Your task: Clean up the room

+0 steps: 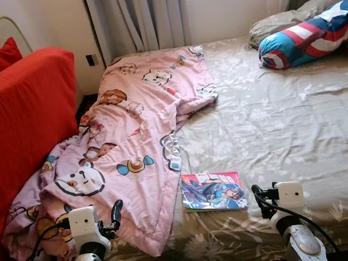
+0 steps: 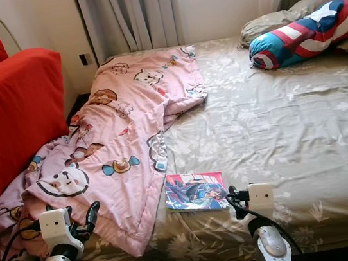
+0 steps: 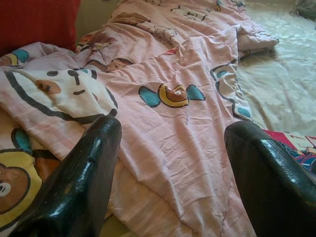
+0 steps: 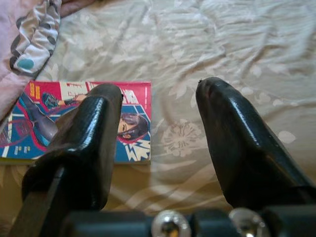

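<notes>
Black fingers on both sides are spread wide with nothing between them: the left gripper [image 1: 115, 211] hangs at the lower left of the frame over the bottom edge of a pink cartoon-print blanket [image 1: 133, 142], and the right gripper [image 1: 258, 192] sits at the lower middle, just beside a colourful comic book [image 1: 213, 191] lying flat near the foot of the bed [image 1: 290, 127]. The blanket is rumpled, running from the upper middle down to the lower left and bunching against a red sofa [image 1: 10, 121] at the left edge. Olive floral sheet everywhere else. A red, white and blue shield-print pillow [image 1: 316, 31] lies at the upper right, with grey curtains [image 1: 138, 15] behind.
</notes>
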`<state>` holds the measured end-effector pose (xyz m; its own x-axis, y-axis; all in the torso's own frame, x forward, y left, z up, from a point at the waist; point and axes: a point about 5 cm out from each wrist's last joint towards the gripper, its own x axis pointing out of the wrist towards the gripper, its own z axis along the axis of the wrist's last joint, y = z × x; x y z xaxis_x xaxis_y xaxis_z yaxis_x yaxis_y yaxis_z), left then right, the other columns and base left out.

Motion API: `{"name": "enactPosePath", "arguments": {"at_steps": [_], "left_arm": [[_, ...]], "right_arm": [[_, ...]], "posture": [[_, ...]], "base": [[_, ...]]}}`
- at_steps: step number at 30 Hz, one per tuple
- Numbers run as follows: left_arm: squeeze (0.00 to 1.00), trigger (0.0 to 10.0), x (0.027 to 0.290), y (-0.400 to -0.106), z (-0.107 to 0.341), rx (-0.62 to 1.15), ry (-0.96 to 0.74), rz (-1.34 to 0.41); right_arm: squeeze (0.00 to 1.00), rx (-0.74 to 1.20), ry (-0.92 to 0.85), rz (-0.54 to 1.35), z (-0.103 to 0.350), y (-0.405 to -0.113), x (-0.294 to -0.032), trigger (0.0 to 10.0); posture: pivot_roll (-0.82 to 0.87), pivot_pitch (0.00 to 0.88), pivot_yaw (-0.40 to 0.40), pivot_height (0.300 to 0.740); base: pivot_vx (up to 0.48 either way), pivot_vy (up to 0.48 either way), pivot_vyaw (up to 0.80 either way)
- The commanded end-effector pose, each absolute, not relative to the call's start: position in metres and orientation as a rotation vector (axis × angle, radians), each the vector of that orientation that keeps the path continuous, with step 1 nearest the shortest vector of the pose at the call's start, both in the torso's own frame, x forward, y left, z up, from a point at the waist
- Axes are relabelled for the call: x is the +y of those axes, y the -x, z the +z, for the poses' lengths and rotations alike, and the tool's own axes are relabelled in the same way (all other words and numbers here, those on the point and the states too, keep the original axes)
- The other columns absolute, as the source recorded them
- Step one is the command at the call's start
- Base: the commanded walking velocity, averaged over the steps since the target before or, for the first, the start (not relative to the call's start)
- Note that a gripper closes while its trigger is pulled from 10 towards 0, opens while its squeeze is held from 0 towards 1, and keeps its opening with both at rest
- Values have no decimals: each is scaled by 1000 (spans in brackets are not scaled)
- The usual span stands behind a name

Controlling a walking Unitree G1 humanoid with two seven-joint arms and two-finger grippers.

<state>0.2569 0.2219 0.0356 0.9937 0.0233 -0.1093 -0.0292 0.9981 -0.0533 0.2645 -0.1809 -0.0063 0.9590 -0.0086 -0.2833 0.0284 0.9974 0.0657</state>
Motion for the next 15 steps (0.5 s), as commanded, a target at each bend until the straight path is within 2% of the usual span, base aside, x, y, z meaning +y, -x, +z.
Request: {"name": "enactPosePath", "arguments": {"at_steps": [1,15], "left_arm": [[0,10000,225,-257,39,104,43,23],[0,10000,223,-256,39,108,46,18]], "right_arm": [[0,321,-58,20,-9,-265,-174,10000],[0,296,-82,19,-7,-265,-174,10000]], "posture": [[3,16,47,608],[6,23,46,603]], "base": [[240,0,0],[284,0,0]]}}
